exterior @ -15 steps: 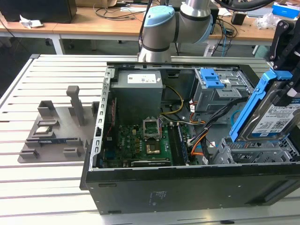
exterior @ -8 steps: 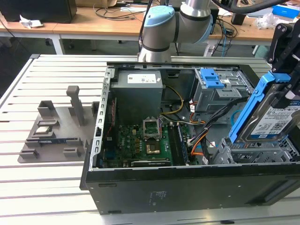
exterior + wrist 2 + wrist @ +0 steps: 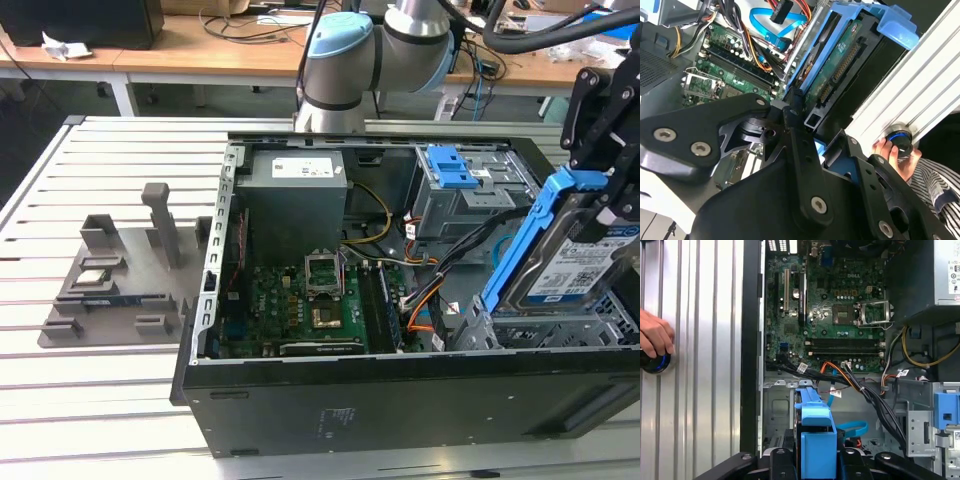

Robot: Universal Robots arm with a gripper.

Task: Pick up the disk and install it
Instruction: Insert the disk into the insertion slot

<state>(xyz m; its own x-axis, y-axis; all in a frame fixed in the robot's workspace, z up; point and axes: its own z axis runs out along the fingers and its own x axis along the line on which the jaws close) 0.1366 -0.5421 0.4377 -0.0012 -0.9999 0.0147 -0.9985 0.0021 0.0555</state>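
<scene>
The disk (image 3: 572,268), silver-grey with a white-and-blue label, hangs tilted in its blue side-rail carrier (image 3: 527,240) over the end of the open computer case at the exterior view's right. My gripper (image 3: 603,195) is shut on its upper edge. The disk's lower end sits at the grey drive cage (image 3: 560,330) in the case's corner; I cannot tell whether they touch. In the second wrist view the disk's green circuit side (image 3: 837,60) runs away from my gripper (image 3: 815,132). In the first wrist view the carrier (image 3: 812,430) stands between the black fingers (image 3: 777,456).
The case holds a motherboard (image 3: 290,300), a grey power-supply box (image 3: 295,200), a grey bay with a blue latch (image 3: 450,170) and loose cables (image 3: 850,385). A grey fixture (image 3: 120,270) lies on the slatted table. A person's hand (image 3: 655,335) rests on a knob beside the case.
</scene>
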